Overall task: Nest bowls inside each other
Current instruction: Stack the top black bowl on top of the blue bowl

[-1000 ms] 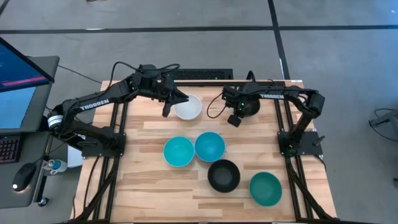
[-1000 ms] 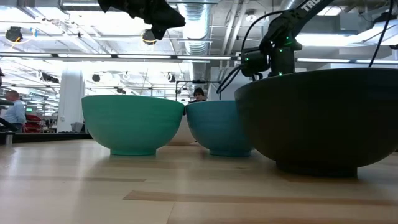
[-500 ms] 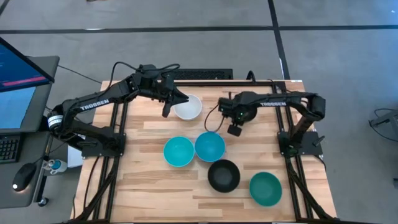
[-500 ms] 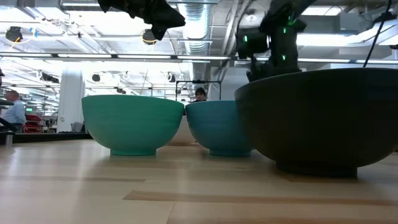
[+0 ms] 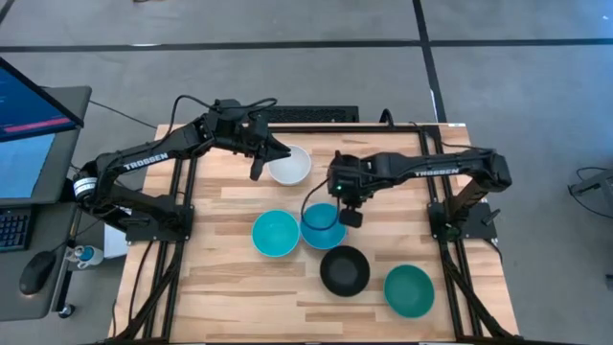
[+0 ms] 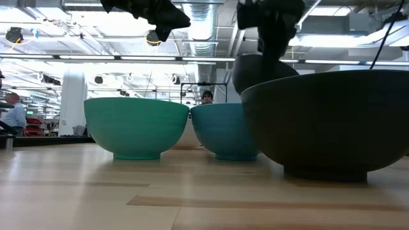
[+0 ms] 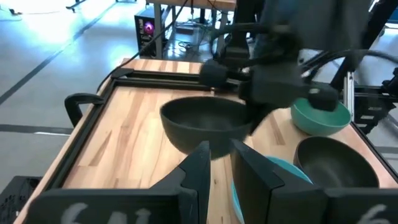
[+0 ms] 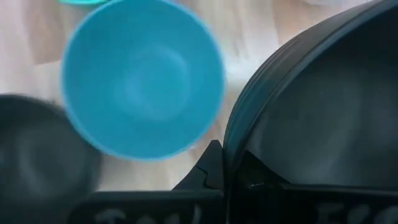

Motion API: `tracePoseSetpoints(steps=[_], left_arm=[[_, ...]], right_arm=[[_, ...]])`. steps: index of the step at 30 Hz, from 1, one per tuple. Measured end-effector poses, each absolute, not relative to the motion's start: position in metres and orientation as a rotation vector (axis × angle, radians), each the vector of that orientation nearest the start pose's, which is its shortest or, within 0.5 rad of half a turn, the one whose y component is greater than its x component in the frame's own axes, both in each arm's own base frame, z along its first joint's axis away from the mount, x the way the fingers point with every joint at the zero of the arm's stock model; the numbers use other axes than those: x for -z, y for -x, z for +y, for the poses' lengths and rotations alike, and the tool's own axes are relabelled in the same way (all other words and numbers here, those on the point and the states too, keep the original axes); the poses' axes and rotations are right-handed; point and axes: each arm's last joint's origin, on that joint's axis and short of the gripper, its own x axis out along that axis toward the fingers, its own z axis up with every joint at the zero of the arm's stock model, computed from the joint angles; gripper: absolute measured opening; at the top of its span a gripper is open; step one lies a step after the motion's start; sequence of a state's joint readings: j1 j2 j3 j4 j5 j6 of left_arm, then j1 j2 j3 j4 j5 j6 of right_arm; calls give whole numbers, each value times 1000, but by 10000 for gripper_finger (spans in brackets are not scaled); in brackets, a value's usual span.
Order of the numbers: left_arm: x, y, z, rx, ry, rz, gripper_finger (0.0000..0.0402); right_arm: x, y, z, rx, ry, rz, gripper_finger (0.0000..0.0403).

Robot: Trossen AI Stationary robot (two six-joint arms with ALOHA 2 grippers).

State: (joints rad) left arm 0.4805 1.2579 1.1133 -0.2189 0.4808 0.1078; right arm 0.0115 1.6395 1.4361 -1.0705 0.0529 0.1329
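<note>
My right gripper [image 5: 342, 190] is shut on a black bowl [image 7: 205, 124] and holds it in the air above one light blue bowl [image 5: 321, 230]. The other light blue bowl [image 5: 275, 234] stands just left of that one. A second black bowl [image 5: 344, 270] and the teal green bowl [image 5: 409, 290] stand nearer the near edge. The white bowl [image 5: 290, 165] rests on its base by the far edge. My left gripper [image 5: 259, 171] hovers slightly open, high beside the white bowl's left rim, touching nothing. My right gripper pinches the black bowl's rim [image 8: 235, 140], one finger [image 8: 210, 163] outside the wall and the other inside. The fingers come from above. The bowl is lifted clear of the table, upright and slightly tilted, hanging over the light blue bowl [image 8: 143, 81].
Black frame rails [image 5: 177, 192] run along the table's left and right sides, and the right arm's base [image 5: 463, 218] stands at the right. Bare wood lies along the near left part [image 5: 230, 297]. People [image 6: 13, 112] show in the room beyond.
My right gripper has carried the black bowl from the table's far right toward the left and near edge, ending over the light blue bowl. The bowl was lifted off the table in the hold. My left arm kept still.
</note>
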Motion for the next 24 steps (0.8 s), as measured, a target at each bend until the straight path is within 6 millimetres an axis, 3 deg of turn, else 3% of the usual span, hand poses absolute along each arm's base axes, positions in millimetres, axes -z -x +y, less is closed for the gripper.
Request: tracePoseSetpoints(steps=[13, 21, 24], left_arm=[[-346, -252, 116, 18, 88, 320, 54], [-355, -247, 105, 54, 58, 288, 54], [-363, -241, 97, 82, 51, 261, 54]], right_arm=[[-299, -322, 61, 9, -70, 1165, 10], [-303, -328, 76, 8, -134, 1071, 10], [-293, -335, 83, 23, -164, 1089, 10]])
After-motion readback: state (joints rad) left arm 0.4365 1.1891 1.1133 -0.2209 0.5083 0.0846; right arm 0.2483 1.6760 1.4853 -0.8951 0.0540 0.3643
